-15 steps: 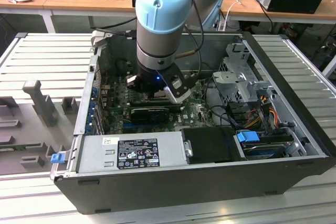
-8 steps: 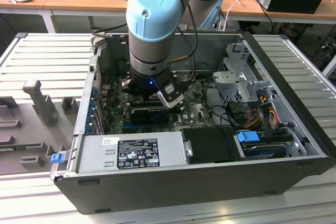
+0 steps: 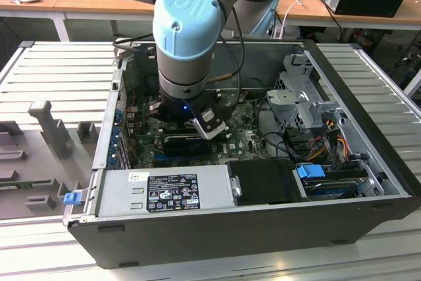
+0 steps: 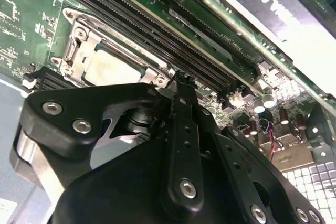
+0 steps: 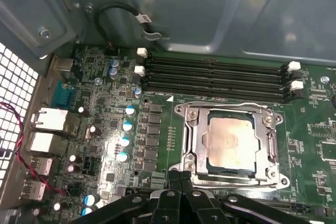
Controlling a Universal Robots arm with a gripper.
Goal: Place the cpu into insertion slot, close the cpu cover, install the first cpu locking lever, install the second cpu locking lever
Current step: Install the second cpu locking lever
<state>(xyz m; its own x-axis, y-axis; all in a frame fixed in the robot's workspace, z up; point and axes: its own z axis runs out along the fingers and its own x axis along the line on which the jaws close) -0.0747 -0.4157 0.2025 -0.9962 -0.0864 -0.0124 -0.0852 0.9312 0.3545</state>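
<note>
Inside case: pincer (image 5: 180, 174) is hovering just beside the cpu cover (image 5: 195, 142), fingertips pressed together, holding nothing.
cpu (image 5: 233, 142): is sitting in the insertion slot (image 5: 231, 173), cover lying closed over it.

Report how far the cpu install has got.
Looks done: the cpu sits in the insertion slot, and the cpu cover lies closed over it. In hand: nothing visible; the tool hovers at the socket's edge, fingers together. Left: I cannot tell whether the locking levers are latched.
</note>
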